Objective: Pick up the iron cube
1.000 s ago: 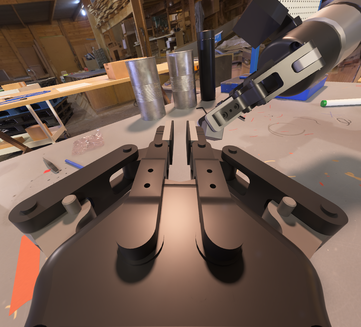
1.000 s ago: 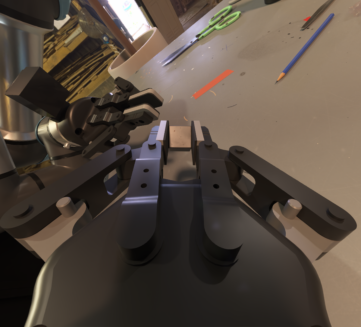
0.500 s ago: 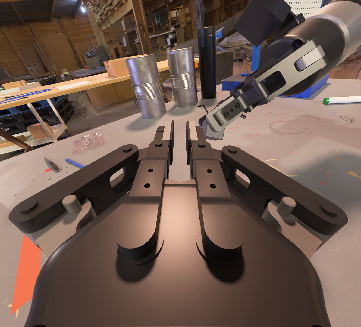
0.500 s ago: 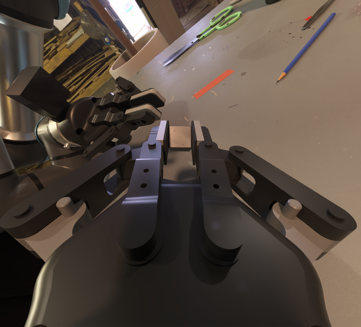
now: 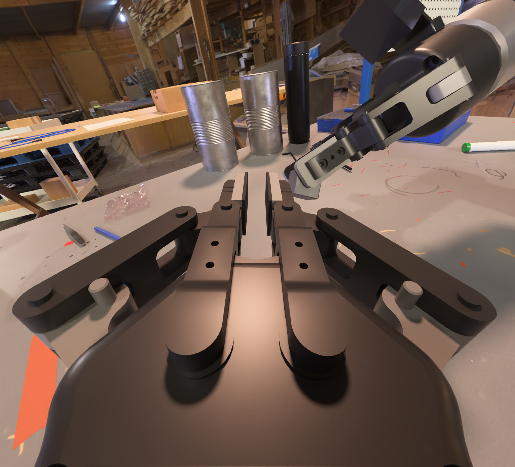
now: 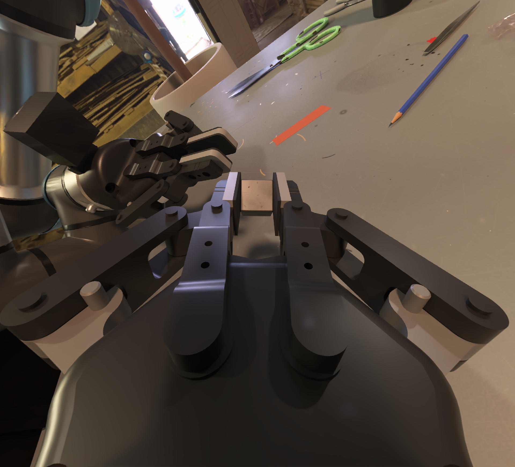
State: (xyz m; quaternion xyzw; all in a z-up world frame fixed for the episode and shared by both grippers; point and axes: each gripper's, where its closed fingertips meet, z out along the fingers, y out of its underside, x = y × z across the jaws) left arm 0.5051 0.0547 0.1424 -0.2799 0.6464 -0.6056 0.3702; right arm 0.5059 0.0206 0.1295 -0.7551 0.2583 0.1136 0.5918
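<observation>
The iron cube (image 6: 256, 197), small and dull grey, sits clamped between my right gripper's (image 6: 256, 183) two pads, low over the grey table (image 6: 390, 202). In the left wrist view the same cube (image 5: 305, 191) shows tilted, one corner pointing down at the table, held at the tip of the right gripper (image 5: 302, 177). My left gripper (image 5: 256, 186) is just left of it, its pads a narrow gap apart with nothing between them. It also shows in the right wrist view (image 6: 220, 155), close to the cube's left.
Two tin cans (image 5: 209, 124) (image 5: 262, 116) and a black cylinder (image 5: 296, 91) stand beyond the grippers. A white marker (image 5: 487, 146), plastic wrap (image 5: 126, 204), green scissors (image 6: 306, 41), a blue pencil (image 6: 429, 77), orange tape (image 6: 301, 124) and a white tube (image 6: 192, 77) lie around.
Almost nothing. The right gripper stays shut on the cube; the table scene has slid slightly down in the right wrist view. The left gripper's gap is unchanged.
</observation>
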